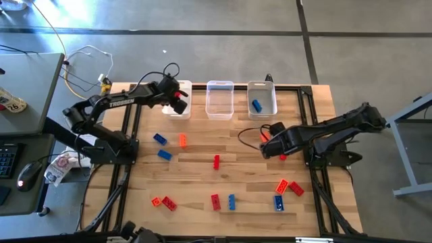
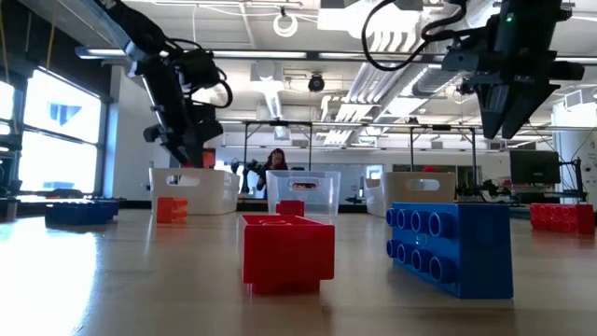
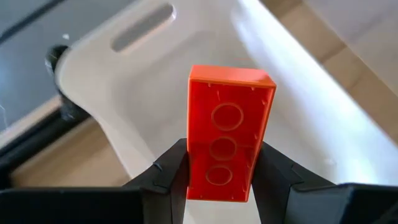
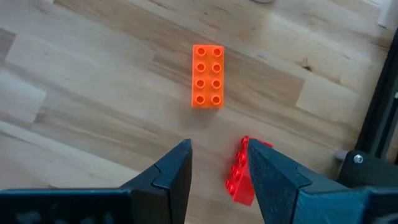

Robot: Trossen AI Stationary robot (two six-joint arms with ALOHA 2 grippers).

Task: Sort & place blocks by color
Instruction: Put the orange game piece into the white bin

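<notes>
My left gripper hangs over the left white bin, shut on a red block. My right gripper stands open above the table's right middle, with nothing between its fingers. Below it, an orange block lies flat on the wood. A red block lies tilted on the wood, partly hidden behind one finger. The right bin holds a blue block. My left gripper pinches the red block's two long sides between its two fingers, near one end. The rest of the block sticks out past the fingertips, its hollow underside facing the wrist camera. The fingers slant down from above, and the block hangs clear over the bin's inside.
A middle bin stands between the other two at the table's far edge. Loose blocks lie scattered: blue, orange and red at mid-table, and several more along the near edge. A desk with a mouse stands to the left.
</notes>
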